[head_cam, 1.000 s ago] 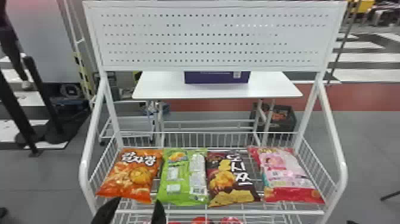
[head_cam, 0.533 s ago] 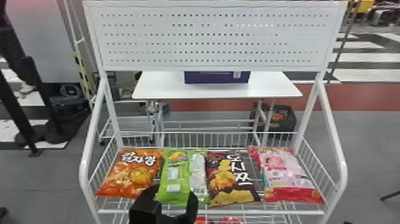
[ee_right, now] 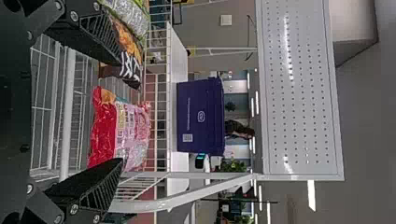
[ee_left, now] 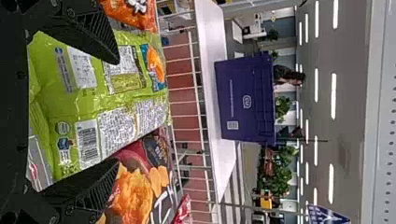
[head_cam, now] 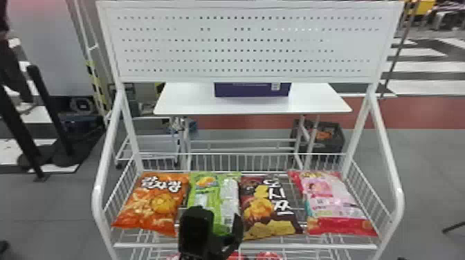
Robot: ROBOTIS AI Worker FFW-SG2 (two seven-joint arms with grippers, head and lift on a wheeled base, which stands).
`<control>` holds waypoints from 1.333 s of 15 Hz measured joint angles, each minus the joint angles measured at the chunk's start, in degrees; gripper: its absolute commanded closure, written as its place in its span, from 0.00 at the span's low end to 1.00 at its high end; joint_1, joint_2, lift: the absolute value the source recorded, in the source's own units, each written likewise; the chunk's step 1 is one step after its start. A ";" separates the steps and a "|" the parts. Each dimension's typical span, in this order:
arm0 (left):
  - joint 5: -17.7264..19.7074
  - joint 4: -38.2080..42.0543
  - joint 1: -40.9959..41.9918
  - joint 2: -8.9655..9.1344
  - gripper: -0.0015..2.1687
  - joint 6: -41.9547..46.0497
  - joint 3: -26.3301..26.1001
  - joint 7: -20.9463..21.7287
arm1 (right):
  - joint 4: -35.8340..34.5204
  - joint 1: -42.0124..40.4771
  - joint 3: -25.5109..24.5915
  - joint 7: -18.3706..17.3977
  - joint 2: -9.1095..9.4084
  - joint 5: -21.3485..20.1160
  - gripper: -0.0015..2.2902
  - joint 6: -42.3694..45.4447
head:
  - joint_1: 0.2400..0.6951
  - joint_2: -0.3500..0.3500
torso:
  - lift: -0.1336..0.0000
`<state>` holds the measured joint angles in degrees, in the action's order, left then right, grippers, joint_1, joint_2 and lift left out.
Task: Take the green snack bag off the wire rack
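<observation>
Look for green bag [head_cam: 216,190] on wire rack [head_cam: 98,204], btwn orange bag [head_cam: 148,211] and dark bag [head_cam: 256,183]. See L gripper [ee_left: 116,111] over green bag, w/ fingers [ee_left: 88,35] spread wide, w/o a visible hold; can't tell depth or contact for sure. Could nip dark bag too, from a wide bite on that side. Could press down on green bag instead of gripping round it, if too far in over orange-bag side. Might slip on slick film w/ a shallow pinch, or crush contents w/ a hard one. If lifted too low, prob. snags on front rail [head_cam: 242,246]. Back from pink bag [ee_right: 123,130], facing it, find R gripper [ee_right: 120,112], also spread.

On green bag, note small-print panels and barcode [ee_left: 88,143], back prob. up. On orange bag and dark bag, big pale lettering. On purple box [ee_left: 245,100], small emblem, line of print, pale label [ee_left: 232,125].
</observation>
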<state>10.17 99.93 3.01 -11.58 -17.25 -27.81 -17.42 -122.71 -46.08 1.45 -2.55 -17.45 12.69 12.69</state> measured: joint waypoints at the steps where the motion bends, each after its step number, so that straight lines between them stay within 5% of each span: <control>1: -0.01 -1.40 -1.20 0.45 0.07 -0.20 -0.26 0.21 | 0.01 0.01 -0.02 0.00 -0.02 0.03 0.07 0.00 | 0.57 0.50 | 1.00; 7: 0.28 -7.45 -5.62 1.43 0.12 -1.73 -0.27 0.45 | 0.39 0.26 -0.13 -0.02 -0.08 0.05 0.07 0.18 | 0.57 0.50 | 1.00; 11: 0.55 -8.42 -6.06 1.47 0.33 -2.79 0.26 0.80 | 0.54 0.49 -0.13 -0.03 -0.13 0.05 0.07 0.18 | 0.57 0.50 | 1.00; 15: 0.61 -8.44 -6.14 1.46 0.76 -3.57 0.50 0.37 | 0.53 0.55 -0.13 -0.08 -0.12 0.07 0.07 0.18 | 0.57 0.50 | 1.00; 20: 0.63 -7.64 -5.24 0.99 0.83 -4.67 0.92 2.30 | 0.45 0.56 -0.04 -0.08 -0.04 0.09 0.07 0.48 | 0.57 0.50 | 1.00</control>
<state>10.80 92.30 -2.24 -10.59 -21.92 -26.89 -15.12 -122.26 -45.53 1.40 -2.63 -17.49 12.78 13.17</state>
